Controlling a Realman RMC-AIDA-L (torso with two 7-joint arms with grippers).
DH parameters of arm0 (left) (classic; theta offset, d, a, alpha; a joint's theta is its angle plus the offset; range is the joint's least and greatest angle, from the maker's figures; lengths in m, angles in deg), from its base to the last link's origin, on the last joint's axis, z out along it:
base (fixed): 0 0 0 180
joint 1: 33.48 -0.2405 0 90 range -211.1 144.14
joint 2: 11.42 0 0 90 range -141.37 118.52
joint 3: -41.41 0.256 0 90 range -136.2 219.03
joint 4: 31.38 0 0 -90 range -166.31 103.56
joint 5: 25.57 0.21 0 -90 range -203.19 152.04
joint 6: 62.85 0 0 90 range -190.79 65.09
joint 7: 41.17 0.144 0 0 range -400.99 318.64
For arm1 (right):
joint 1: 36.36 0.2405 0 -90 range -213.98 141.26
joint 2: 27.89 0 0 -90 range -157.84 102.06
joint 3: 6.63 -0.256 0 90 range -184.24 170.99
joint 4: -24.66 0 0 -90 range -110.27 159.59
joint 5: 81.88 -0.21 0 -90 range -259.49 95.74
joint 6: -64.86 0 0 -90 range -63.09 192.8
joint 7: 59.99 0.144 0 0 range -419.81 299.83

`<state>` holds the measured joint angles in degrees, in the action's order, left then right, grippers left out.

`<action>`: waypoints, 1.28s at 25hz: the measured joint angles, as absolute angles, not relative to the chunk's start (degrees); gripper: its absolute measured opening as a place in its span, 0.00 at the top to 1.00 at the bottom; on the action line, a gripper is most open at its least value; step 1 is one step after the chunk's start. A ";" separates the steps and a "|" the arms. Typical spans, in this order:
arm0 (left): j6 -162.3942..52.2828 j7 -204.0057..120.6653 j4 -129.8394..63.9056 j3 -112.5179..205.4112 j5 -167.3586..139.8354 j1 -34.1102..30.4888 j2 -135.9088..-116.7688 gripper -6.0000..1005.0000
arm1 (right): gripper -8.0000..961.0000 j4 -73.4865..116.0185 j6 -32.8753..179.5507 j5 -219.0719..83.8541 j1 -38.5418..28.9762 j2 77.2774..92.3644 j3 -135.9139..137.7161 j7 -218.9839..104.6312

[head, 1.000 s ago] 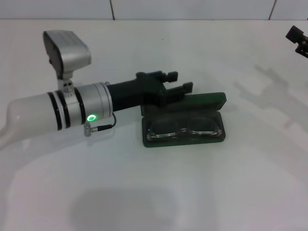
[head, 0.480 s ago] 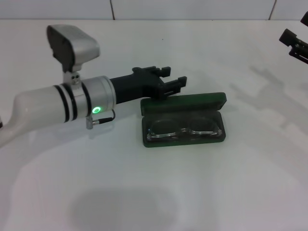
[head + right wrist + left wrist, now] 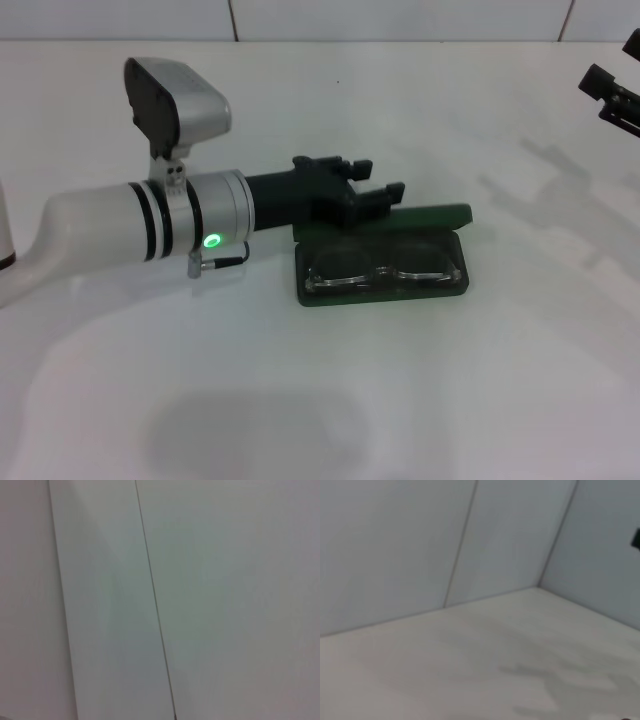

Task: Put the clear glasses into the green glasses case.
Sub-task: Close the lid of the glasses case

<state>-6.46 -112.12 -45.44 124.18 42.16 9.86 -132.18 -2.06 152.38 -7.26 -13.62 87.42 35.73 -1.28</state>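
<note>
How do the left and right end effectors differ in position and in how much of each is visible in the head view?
The left end effector reaches across the table to the raised lid of the green glasses case, whereas the right end effector sits far off at the frame's right edge. The left shows its forearm and fingers; the right is cut off, only a dark part visible. Both are black, and neither holds the clear glasses, which lie inside the case.

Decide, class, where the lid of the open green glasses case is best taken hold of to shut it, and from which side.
Probably the lid's long free edge, approached from behind the green glasses case, the far side. The lid stands up at the back with the clear glasses lying in the tray, so pushing forward closes it. The left gripper sits there.
</note>
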 joint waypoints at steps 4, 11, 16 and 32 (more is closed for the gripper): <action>-6.40 -112.03 -47.12 127.79 42.07 8.30 -132.18 0.40 | 0.09 -2.05 152.38 -7.26 -13.57 87.42 35.52 -1.28; -6.47 -109.87 -52.01 132.70 38.90 3.19 -132.17 0.40 | 0.09 -2.05 152.39 -7.26 -13.46 87.32 35.38 -1.28; -6.49 -104.02 -51.88 135.88 32.84 1.30 -132.16 0.40 | 0.09 -2.07 152.39 -7.26 -13.50 87.24 35.54 -1.28; -7.40 -89.62 -51.81 146.88 16.04 -2.36 -132.18 0.40 | 0.09 -2.52 152.18 -7.28 -13.24 87.23 35.53 -1.28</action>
<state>-7.40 -89.62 -51.81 146.88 16.04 -2.36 -132.18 -2.52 152.18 -7.28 -13.24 87.23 35.53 -1.28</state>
